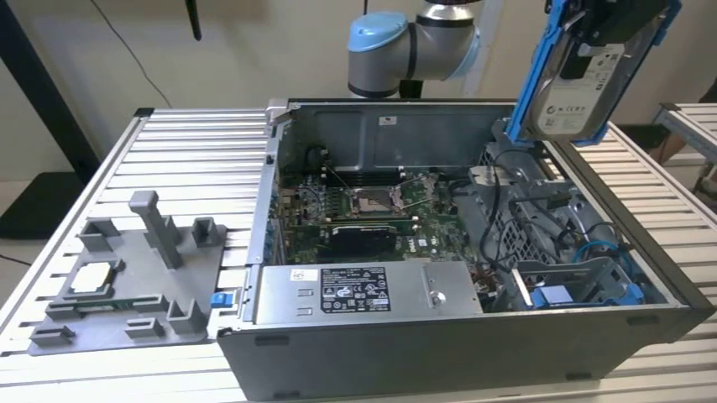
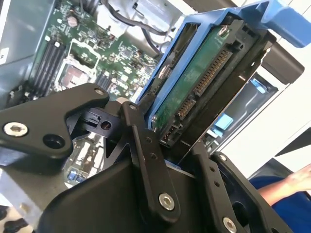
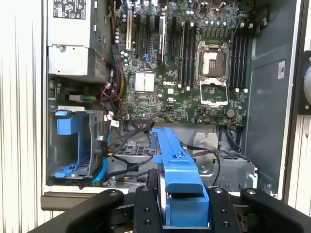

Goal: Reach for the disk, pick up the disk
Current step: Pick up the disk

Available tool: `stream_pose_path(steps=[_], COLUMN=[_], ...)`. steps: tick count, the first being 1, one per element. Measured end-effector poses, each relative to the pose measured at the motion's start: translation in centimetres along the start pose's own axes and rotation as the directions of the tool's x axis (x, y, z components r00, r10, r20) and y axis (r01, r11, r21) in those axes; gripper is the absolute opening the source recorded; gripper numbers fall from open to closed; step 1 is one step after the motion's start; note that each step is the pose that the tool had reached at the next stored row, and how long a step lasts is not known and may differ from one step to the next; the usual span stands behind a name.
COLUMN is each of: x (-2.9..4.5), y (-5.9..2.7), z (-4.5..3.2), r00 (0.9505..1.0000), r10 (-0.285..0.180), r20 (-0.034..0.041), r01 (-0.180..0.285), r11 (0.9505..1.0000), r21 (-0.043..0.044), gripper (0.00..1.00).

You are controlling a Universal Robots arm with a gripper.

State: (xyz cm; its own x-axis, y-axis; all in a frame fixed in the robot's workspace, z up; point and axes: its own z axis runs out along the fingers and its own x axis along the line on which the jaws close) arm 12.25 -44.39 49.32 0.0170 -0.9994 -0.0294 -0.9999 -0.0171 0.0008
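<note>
An open computer case [image 1: 448, 252] sits on a slatted tabletop [image 1: 180, 159], its power supply [image 1: 358, 290] nearest the exterior view, the green motherboard [image 1: 358, 206] behind it. A grey fixture [image 1: 129, 281] lies on the exterior view's left. Above the case's far corner, on that view's right, the arm [image 1: 409, 42] holds the disk [image 1: 577, 88] aloft, tilted in its blue frame, well clear of the case. The gripper [image 3: 182, 213] is clamped across the disk's broad flat faces.

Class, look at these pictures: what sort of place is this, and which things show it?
Probably a robotics lab bench for computer disassembly: an open computer case on a slatted metal table, the tool holding the disk aloft.
</note>
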Motion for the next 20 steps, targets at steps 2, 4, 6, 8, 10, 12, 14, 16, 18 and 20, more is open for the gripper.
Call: stream_pose_path(steps=[2,4,6,8,10,12,14,16,18,20], x=[0.57,1.16,1.77,2.40,3.06,3.72,4.42,5.13,5.83,6.53], y=[0.14,0.26,0.40,0.52,0.65,0.77,0.89,1.00,1.12,1.23], z=[-0.01,-0.03,-0.05,-0.07,-0.09,-0.11,-0.13,-0.15,-0.17,-0.19], r00=[1.0000,1.0000,1.0000,1.0000,1.0000,1.0000,1.0000,1.0000,1.0000,1.0000], r10=[0.000,0.000,0.000,0.000,0.000,0.000,0.000,0.000,0.000,0.000], r20=[0.0001,0.0002,0.0002,0.0002,0.0002,0.0003,0.0003,0.0003,0.0003,0.0004], r01=[0.000,0.000,0.000,0.000,0.000,0.000,0.000,0.000,0.000,0.000], r11=[1.0000,1.0000,1.0000,1.0000,1.0000,1.0000,1.0000,1.0000,1.0000,1.0000], r21=[0.0009,0.0017,0.0026,0.0035,0.0044,0.0052,0.0061,0.0070,0.0079,0.0090], gripper=[0.00,0.00,0.00,0.00,0.00,0.00,0.00,0.00,0.00,0.00])
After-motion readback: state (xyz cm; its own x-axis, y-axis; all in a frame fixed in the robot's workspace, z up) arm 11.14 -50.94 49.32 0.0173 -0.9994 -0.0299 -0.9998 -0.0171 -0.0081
